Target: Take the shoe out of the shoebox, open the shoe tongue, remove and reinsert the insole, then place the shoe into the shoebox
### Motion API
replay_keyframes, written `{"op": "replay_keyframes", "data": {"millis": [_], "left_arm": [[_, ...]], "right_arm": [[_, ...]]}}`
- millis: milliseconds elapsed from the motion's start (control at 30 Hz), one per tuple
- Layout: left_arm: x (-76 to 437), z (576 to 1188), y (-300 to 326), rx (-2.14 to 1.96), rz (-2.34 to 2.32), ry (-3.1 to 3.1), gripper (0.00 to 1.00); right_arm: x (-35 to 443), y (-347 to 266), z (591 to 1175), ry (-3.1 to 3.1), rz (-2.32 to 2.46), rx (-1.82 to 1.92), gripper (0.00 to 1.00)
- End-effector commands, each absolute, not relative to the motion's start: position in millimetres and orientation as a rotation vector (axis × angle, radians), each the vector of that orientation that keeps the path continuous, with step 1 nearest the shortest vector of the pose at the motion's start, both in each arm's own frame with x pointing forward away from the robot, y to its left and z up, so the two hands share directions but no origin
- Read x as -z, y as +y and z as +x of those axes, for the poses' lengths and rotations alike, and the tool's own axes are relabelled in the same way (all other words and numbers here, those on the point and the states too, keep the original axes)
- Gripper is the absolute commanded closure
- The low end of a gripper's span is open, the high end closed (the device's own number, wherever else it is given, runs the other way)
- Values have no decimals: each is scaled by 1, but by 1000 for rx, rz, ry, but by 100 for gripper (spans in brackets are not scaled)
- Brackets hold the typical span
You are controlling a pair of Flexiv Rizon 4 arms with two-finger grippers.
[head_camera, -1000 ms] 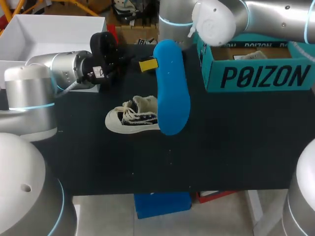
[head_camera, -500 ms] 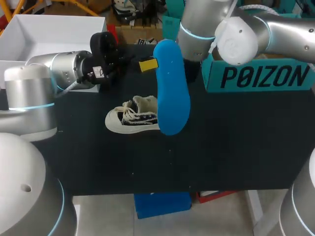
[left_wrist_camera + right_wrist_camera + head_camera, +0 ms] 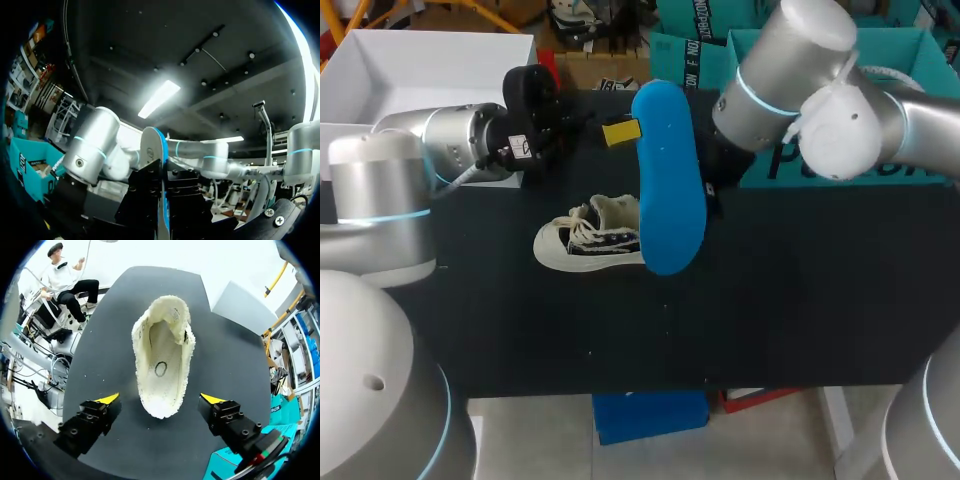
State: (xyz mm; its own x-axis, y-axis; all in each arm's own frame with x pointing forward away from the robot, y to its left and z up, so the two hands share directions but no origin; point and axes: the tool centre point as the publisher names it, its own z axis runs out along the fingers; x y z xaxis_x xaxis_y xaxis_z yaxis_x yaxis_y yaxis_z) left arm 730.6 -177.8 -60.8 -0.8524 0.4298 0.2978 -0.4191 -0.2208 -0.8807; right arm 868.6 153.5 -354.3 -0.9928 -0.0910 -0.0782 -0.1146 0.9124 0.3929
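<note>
A blue insole hangs upright in the air above the table, and my left gripper is shut on its upper edge. In the left wrist view the insole stands edge-on between the black fingers. A cream low-top shoe lies on the black table just left of the insole, toe to the left. My right arm reaches in behind the insole. In the right wrist view its gripper is open above the shoe, fingertips on either side of the heel and apart from it.
The teal shoebox stands at the back right, largely covered by my right arm; its corner shows beside the right finger. A white box sits at the back left. The black table stretches in front.
My right wrist has swung from the back middle, behind the insole's top, forward and to the right, in front of the shoebox. The left arm, the insole and the shoe have stayed put.
</note>
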Motion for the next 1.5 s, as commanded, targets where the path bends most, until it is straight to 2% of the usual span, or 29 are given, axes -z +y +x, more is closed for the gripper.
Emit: {"op": "replay_keyframes", "data": {"millis": [33, 1500], "left_arm": [[62, 730, -179, -2107, -12, -1513, 100], [62, 730, -179, -2107, -12, -1513, 100]], "right_arm": [[364, 150, 866, 2951, -166, -791, 0], [432, 134, 879, 2848, -60, -1107, 0]]}}
